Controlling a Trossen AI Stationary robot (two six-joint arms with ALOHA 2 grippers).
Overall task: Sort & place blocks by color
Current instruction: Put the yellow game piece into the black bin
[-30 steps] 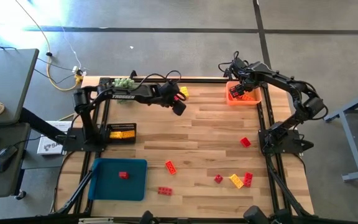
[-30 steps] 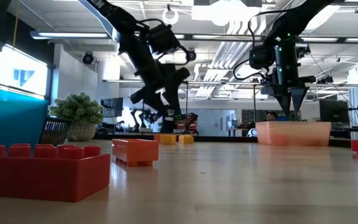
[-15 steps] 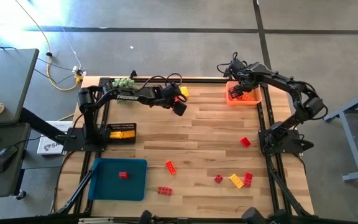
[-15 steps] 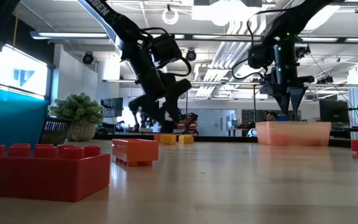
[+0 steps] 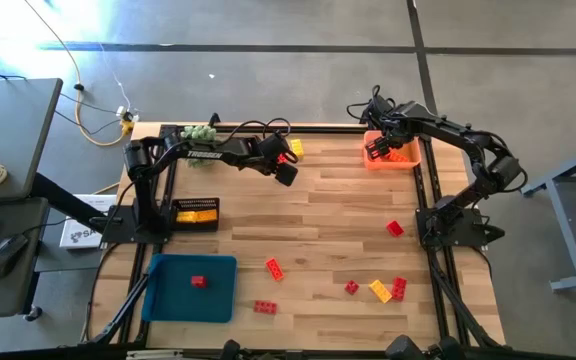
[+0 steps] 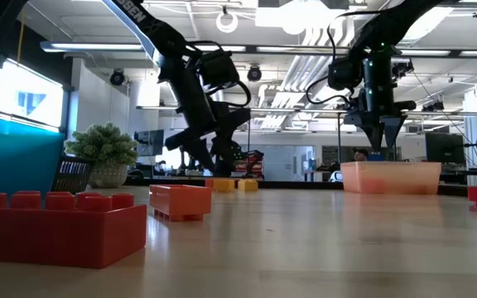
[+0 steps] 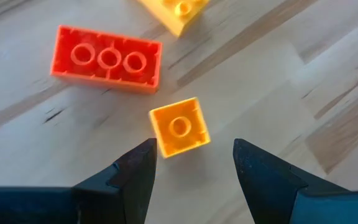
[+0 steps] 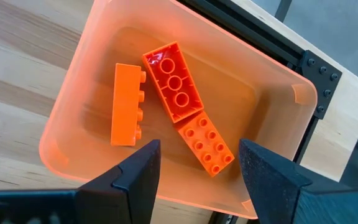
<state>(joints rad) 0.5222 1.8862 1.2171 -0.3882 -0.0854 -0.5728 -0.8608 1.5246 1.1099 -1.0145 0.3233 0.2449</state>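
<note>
Left wrist view shows the left gripper [image 7: 191,165] spread above a small orange block [image 7: 179,127] lying just ahead of its jaws, so closing now would likely miss or nudge it aside.

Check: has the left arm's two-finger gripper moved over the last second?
Yes. In the low view the left gripper has come down a little toward the table, jaws open.

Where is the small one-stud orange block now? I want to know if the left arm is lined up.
The small orange block lies on the table just ahead of the open left gripper, beside a longer three-stud orange block.
</note>
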